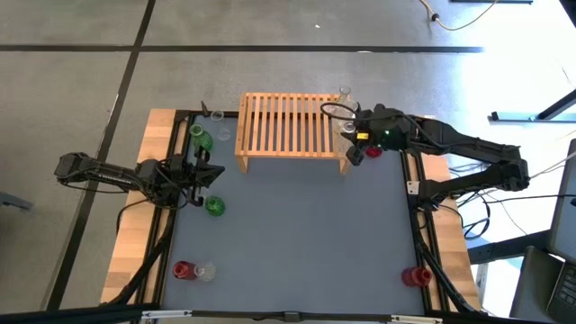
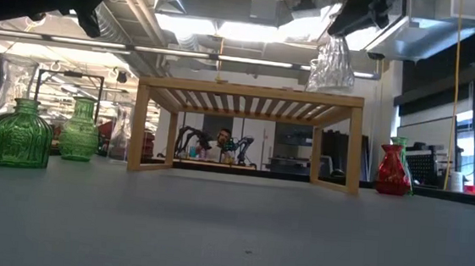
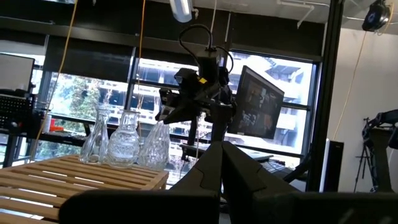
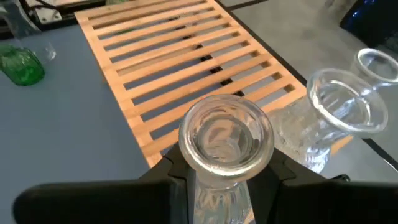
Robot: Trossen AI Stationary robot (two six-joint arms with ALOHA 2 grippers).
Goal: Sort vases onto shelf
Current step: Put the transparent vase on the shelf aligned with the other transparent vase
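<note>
Holding a clear vase (image 4: 225, 140) clamped above the shelf's (image 1: 288, 126) right end, the right gripper (image 4: 227, 180) hovered; the left gripper (image 1: 205, 177) waited near green vases (image 1: 214, 206), its fingers together.

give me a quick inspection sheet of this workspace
surface: grey table top, wood side strips
job's things: light-wood slatted shelf, clear glass vases on its right end; green glass vases near the left arm; red glass vase by the shelf's right leg; red and clear pair at front left; red one at front right
clutter: nothing seen
grippers: right end effector shut on a clear glass vase at the shelf's right end; left end effector empty
cables: along the table's sides
surroundings: another pair of robot arms beyond the shelf
</note>
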